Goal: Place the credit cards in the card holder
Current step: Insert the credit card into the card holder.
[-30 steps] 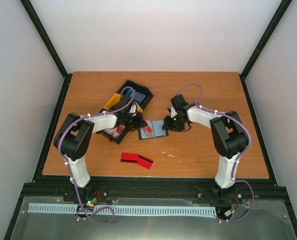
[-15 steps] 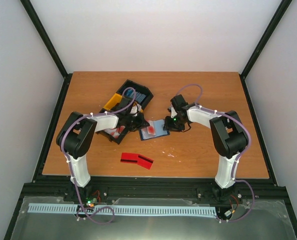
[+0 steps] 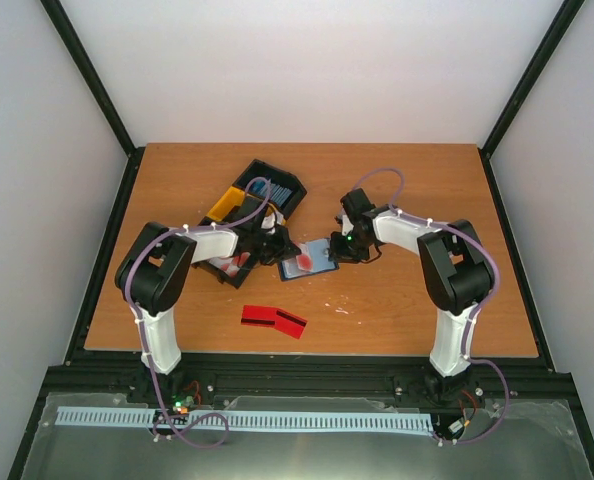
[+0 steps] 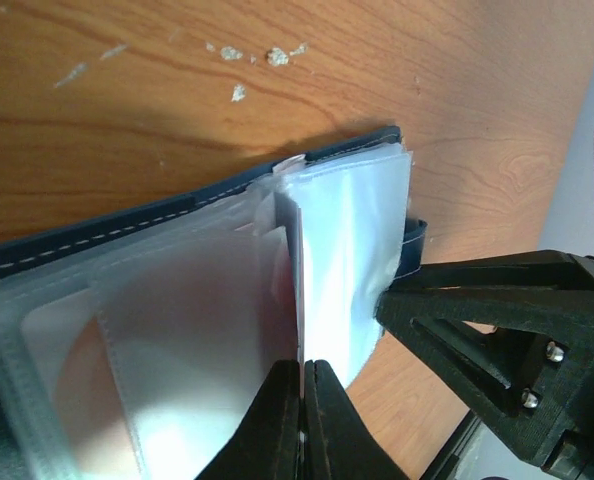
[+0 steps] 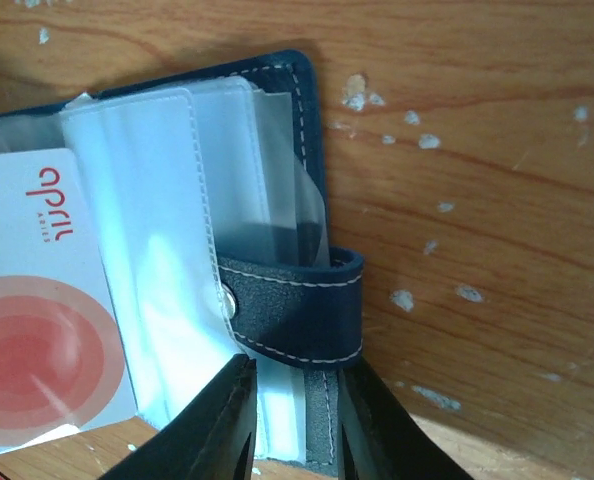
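Note:
The card holder (image 3: 307,262) lies open at mid-table, navy with clear sleeves. My left gripper (image 3: 277,247) is at its left edge. In the left wrist view the gripper (image 4: 303,385) is shut on a thin credit card (image 4: 299,280), held edge-on among the holder's clear sleeves (image 4: 352,240). My right gripper (image 3: 336,250) is at the holder's right edge. In the right wrist view it (image 5: 297,430) grips the holder's edge just below the snap tab (image 5: 297,310). A white card with red circles (image 5: 37,330) sits in a sleeve. Two red credit cards lie on the table nearer the front.
A black and yellow bin (image 3: 239,205) with items in it stands just behind and left of the left gripper. The right gripper's black frame (image 4: 507,330) shows close beside the holder in the left wrist view. The wooden table (image 3: 407,190) has black rails at its edges.
My left gripper has moved slightly right, closer onto the card holder. The right arm and the loose red cards have stayed put.

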Robot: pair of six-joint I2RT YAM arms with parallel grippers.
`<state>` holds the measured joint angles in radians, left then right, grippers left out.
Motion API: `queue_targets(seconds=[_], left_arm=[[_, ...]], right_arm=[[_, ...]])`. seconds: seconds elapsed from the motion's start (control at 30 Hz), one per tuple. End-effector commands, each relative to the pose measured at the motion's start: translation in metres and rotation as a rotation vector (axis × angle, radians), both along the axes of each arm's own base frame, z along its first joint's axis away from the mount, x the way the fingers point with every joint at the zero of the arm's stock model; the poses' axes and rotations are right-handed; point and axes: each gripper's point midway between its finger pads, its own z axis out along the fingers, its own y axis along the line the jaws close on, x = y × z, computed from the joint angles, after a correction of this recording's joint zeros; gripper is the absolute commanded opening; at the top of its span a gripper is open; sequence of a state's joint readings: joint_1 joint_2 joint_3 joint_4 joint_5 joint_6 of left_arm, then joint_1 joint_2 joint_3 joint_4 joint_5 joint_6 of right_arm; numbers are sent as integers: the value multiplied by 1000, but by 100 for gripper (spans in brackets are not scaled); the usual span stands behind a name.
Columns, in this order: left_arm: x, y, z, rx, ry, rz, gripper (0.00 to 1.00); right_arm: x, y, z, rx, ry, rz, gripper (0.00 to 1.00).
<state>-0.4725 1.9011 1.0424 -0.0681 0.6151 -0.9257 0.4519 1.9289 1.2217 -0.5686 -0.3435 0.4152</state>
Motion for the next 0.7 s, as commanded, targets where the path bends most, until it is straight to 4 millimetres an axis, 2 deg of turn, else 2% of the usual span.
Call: queue_targets(seconds=[0.0,0.13,0.3,0.47,0.57,0.67], left_arm=[[3,-10,4,-46,-7,-2,1],[6,-12,11,-70,-33,-3,1],[5,-8,0,-37,-24,7,1],[11,10,-12,98,-60,23,1],[12,22,-16,187,-84,-27,1],[14,21,-12,191,-124,-73,1]], right_arm=[[-22,-6,-32,-54,110,3,23],[-26,-8,-37,-62,125,8,22],[-26,-8,-38,-62,127,9,22],[-27,-9,-39,-67,127,13,22],[-29,-10,-40,-72,131,15,21],[-28,-10,-41,-74,129,19,21]])
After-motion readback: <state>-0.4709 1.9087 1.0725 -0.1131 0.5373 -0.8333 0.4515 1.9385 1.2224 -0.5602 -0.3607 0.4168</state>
